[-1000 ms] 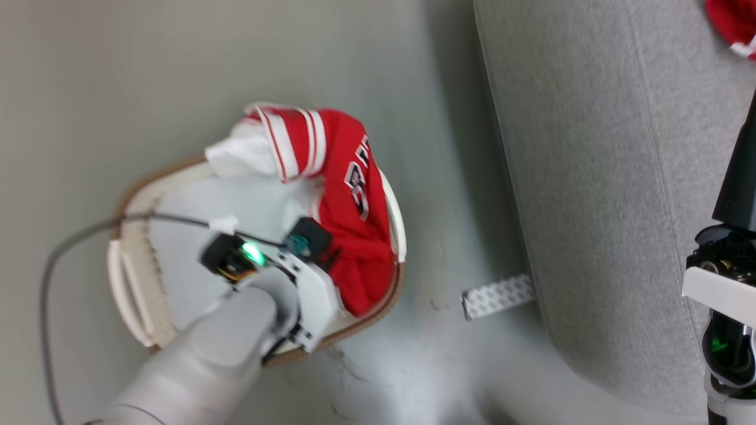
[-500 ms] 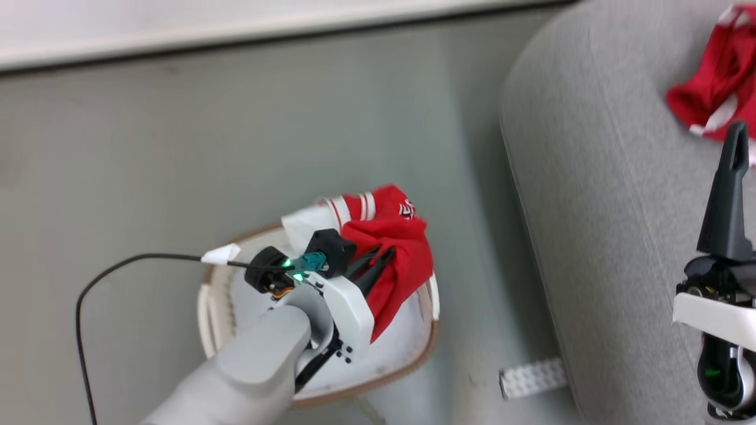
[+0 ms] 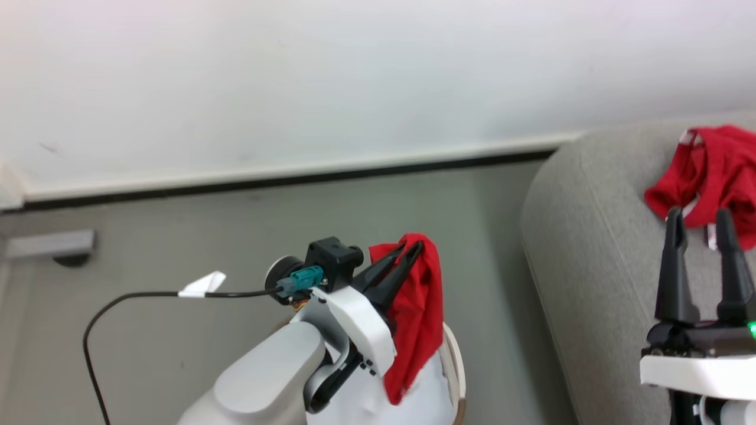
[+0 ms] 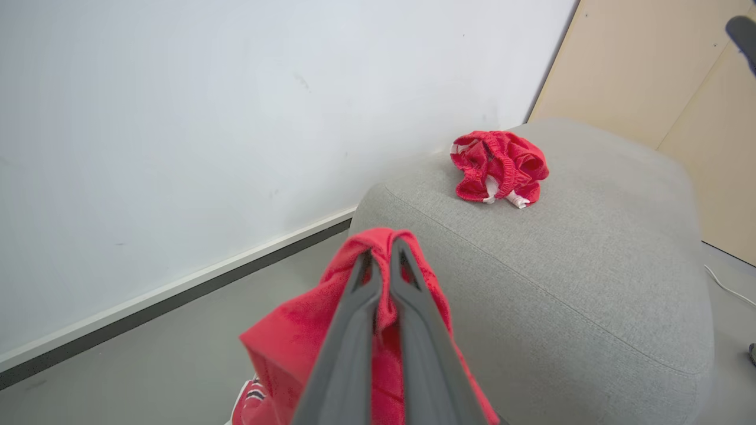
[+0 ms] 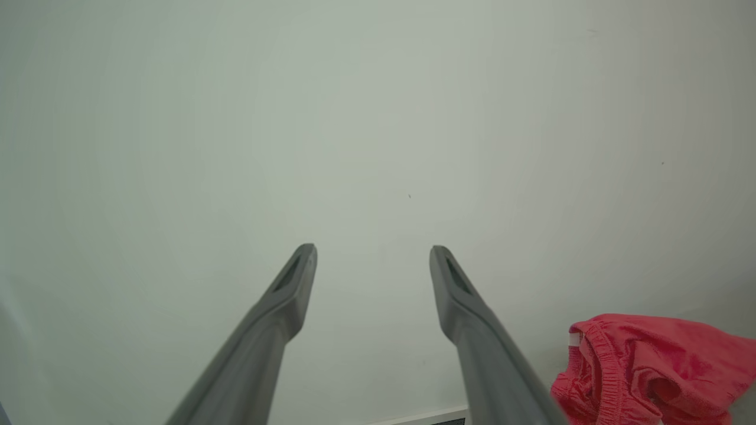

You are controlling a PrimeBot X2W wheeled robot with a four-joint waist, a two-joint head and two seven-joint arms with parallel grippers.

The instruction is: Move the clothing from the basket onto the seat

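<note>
Nearest, the basket (image 3: 455,361) sat on the floor (image 3: 177,236) at the bottom edge of the head view, left of the seat (image 3: 590,277). Above it, the left gripper (image 3: 409,250) was pinched shut on a fold of the red jersey (image 3: 420,319), whose loose end hung down toward the basket's mouth. To the right, the right gripper (image 3: 700,219) stood spread wide and empty over the seat. Farther back, a bunched red garment (image 4: 499,166) already lay on the seat's top, near the wall (image 3: 354,88).

The thin pinch could slip on the carry rightward, or the hanging end could catch the rim and drag the basket.

The left wrist view gave the cloth folded over both fingertips and the seat's broad free top. The head view gave how low the jersey hung.
</note>
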